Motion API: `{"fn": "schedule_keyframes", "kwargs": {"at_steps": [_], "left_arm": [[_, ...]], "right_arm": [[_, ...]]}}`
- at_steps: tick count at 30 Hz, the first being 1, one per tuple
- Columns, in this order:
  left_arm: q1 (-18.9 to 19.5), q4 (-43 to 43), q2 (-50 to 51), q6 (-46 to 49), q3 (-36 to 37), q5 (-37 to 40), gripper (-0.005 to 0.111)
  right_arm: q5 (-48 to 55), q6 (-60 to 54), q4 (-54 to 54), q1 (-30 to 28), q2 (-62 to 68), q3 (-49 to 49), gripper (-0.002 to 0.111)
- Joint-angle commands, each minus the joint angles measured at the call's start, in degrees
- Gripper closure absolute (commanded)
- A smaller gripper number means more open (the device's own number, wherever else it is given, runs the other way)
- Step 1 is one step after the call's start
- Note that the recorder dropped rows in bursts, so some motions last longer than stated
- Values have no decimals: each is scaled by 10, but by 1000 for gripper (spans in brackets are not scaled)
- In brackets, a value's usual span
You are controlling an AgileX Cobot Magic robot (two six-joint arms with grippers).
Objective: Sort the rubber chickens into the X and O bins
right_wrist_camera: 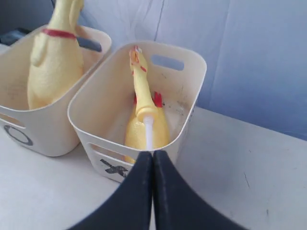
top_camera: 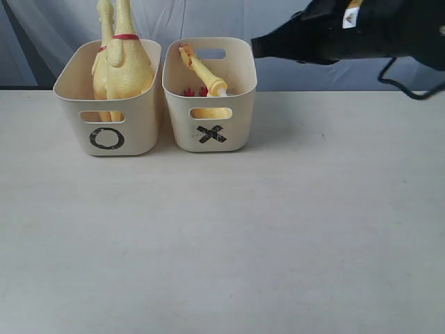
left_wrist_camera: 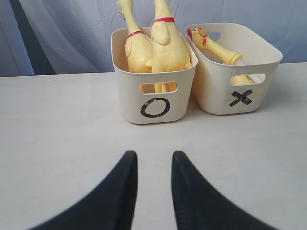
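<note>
Yellow: two long chickens (top_camera: 125, 69) in O bin (top_camera: 141, 125), short chicken (top_camera: 203, 73) in X bin (top_camera: 240, 118); left hand (left_wrist_camera: 153, 155) spread, right hand (right_wrist_camera: 153, 155) pressed together.

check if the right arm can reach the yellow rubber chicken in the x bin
Probably yes: the cream plastic X tub is open-topped, its yellow rubber chicken lies uncovered, and nothing blocks the shut right gripper.

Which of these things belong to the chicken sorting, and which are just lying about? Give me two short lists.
Part of the job:
- O bin
- X bin
- taller long chicken, standing in the O bin
- second long chicken, beside it
- short chicken, lying in the X bin

Just there:
- table
- grey backdrop
- black cable
</note>
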Motion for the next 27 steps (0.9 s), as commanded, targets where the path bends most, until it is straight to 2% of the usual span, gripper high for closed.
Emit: {"fn": "schedule_keyframes", "kwargs": {"at_steps": [1, 7, 11, 19, 27], "left_arm": [[0, 2, -3, 0, 2, -6, 82], [0, 2, -3, 0, 2, -6, 82], [0, 2, -3, 0, 2, -6, 82], [2, 4, -12, 0, 2, -6, 82], [49, 11, -112, 0, 2, -7, 82]], "right_arm": [[-55, 2, -2, -2, -123, 100, 108], [-30, 2, 16, -2, -322, 234, 108], [59, 2, 38, -2, -407, 244, 108], [57, 2, 45, -2, -460, 244, 108], [60, 2, 48, -5, -485, 245, 108]]}}
